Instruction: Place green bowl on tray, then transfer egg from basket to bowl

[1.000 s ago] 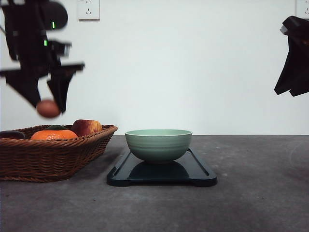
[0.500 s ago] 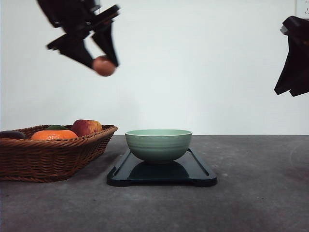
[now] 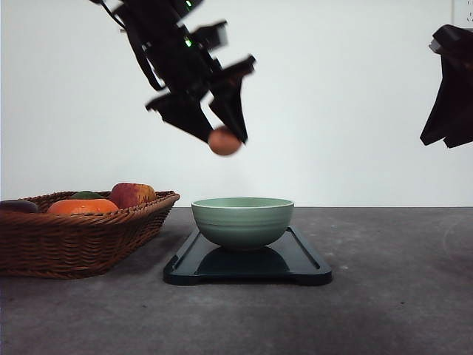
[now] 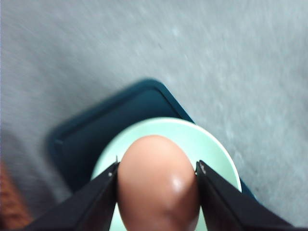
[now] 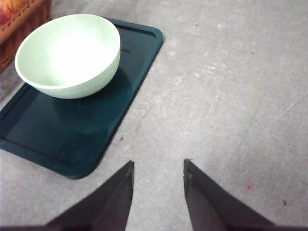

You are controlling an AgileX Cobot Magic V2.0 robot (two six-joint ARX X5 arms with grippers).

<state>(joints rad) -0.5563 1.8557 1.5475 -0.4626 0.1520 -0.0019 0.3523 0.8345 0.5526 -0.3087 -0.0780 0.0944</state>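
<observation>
**Now the egg hangs above the bowl's left half**

Clearly the left gripper (image 3: 224, 137) pinches the egg (image 3: 224, 140) between its two fingertips, high over the green bowl (image 3: 242, 220), which sits on the tray (image 3: 295, 262). From the front, the egg lies slightly left of the bowl's centre; the drop probably needs a small shift right, then down. The left arm slants down from the upper left. The right gripper (image 5: 156, 192), fingers spread and holding nothing, waits far right, above the bare table (image 5: 231, 96). The basket (image 3: 74, 237) sits left.

Reddish-brown egg (image 3: 224, 141), sage-green bowl (image 3: 242, 221), dark green tray (image 3: 295, 262), brown basket (image 3: 74, 240).
</observation>
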